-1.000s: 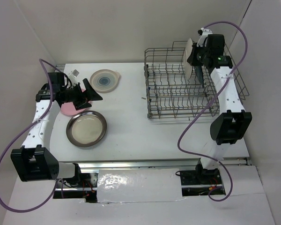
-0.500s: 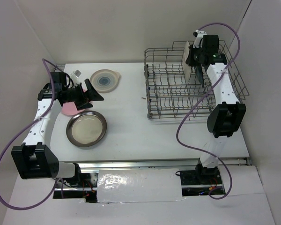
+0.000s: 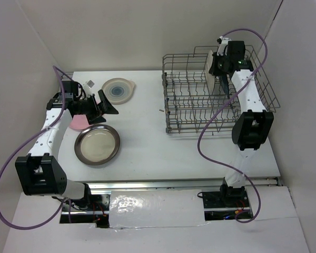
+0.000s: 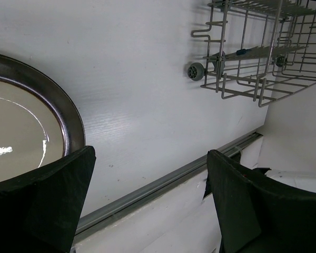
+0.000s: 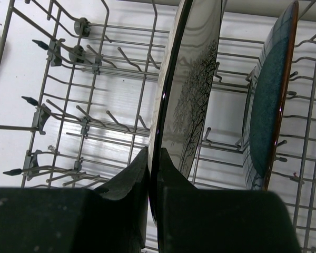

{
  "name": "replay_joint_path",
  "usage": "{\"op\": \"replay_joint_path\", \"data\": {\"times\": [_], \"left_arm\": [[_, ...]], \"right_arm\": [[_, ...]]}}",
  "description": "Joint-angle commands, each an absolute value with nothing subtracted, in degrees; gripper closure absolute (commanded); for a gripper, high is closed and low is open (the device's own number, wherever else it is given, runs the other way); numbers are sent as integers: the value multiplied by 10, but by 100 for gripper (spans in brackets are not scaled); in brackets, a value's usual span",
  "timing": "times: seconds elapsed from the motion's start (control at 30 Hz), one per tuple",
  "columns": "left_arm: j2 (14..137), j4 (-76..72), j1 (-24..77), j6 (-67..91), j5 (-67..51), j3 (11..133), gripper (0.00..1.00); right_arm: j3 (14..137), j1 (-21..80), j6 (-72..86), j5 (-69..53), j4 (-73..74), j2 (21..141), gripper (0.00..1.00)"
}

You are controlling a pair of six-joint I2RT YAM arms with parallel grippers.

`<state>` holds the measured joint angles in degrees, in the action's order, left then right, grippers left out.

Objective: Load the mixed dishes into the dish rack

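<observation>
My right gripper [image 5: 154,158] is shut on the rim of the grey plate with the branch drawing [image 5: 192,89] and holds it upright over the tines of the dish rack [image 3: 195,100]. The dark teal plate [image 5: 271,100] stands in the rack beside it. My left gripper [image 3: 106,105] is open and empty above the left of the table, over the pink plate [image 3: 76,122]. The brown-rimmed cream plate [image 3: 97,144] lies just below it and also shows in the left wrist view [image 4: 26,126]. The cream plate with blue centre [image 3: 117,90] lies behind.
A small grey square part sits on my left gripper. A tiny dark speck [image 3: 161,110] sits on the table left of the rack. White walls close in on both sides. The metal table-edge rail [image 4: 163,184] runs along the front.
My right gripper has moved down over the rack with the grey plate. My left gripper has stayed about in place above the pink plate.
</observation>
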<state>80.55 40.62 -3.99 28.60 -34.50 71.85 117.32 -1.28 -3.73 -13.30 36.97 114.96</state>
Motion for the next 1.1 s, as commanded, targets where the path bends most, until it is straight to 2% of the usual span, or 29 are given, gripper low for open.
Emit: {"op": "replay_joint_path", "data": {"times": [0.0,0.3,0.67,0.77,0.8,0.87,0.9,1.07], "left_arm": [[812,394,-38,280,-346,736,1],[809,402,-33,286,-338,736,1],[795,410,-33,280,-327,732,1],[798,411,-33,279,-323,734,1],[797,410,-33,279,-326,735,1],[797,409,-33,279,-326,733,1],[799,409,-33,280,-325,732,1],[795,414,-33,281,-316,735,1]], "right_arm": [[1202,-17,-50,-122,308,1136,100],[1187,-4,-45,-84,308,1146,99],[1165,13,-31,-65,297,1155,94],[1172,12,-22,-69,302,1159,80],[1174,13,-19,-71,302,1159,72],[1177,14,-14,-73,302,1159,64],[1179,17,-12,-73,304,1159,55],[1187,32,-6,-68,316,1151,36]]}}
